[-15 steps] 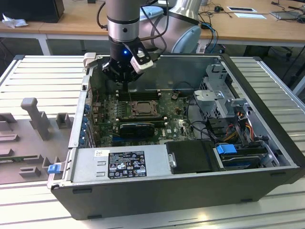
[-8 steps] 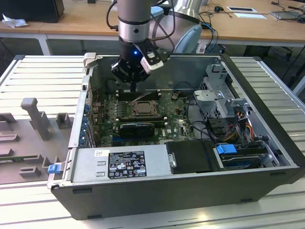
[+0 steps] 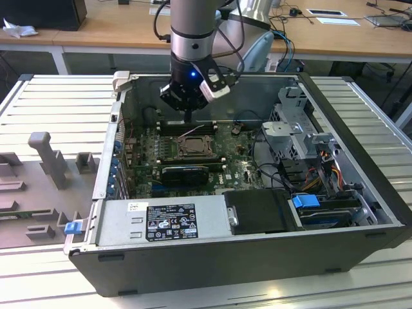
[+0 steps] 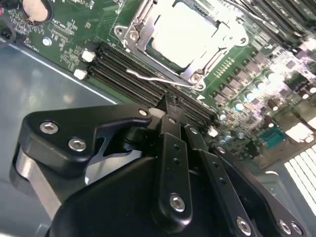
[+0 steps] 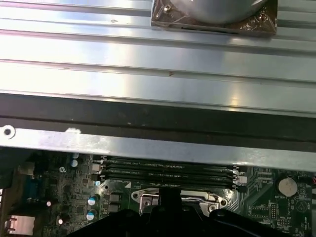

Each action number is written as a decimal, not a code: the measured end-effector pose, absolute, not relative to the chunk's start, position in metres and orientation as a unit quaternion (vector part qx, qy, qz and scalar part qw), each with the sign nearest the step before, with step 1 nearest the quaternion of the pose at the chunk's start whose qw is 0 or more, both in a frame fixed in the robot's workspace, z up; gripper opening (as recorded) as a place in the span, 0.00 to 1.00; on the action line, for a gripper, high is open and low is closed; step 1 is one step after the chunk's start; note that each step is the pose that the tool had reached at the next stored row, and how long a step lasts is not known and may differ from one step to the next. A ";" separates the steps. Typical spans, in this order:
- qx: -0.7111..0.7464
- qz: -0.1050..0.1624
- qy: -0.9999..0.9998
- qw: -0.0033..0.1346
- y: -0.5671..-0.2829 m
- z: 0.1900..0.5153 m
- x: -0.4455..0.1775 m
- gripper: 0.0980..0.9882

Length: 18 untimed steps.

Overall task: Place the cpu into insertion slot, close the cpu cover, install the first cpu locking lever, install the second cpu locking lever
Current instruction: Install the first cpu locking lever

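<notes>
Surface: pale grey metal, ribbed in long parallel slats. An open dark computer case lies on its side at the middle, directly on the slats. At the exterior view's left, just beside the case, grey moulded fixtures: one upright post among low blocks. In the first wrist view, a silvery round part on a square plate rests on the slats outside the case wall.
</notes>
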<state>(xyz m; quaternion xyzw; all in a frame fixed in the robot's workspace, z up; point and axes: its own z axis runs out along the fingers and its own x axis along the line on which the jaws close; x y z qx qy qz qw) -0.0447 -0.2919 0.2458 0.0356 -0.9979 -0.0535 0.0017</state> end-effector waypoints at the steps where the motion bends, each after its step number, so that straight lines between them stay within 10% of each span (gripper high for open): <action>1: 0.036 -0.053 -0.998 0.002 -0.292 0.241 -0.042 0.01; 18: 0.035 -0.059 -0.998 0.002 -0.289 0.222 -0.026 0.01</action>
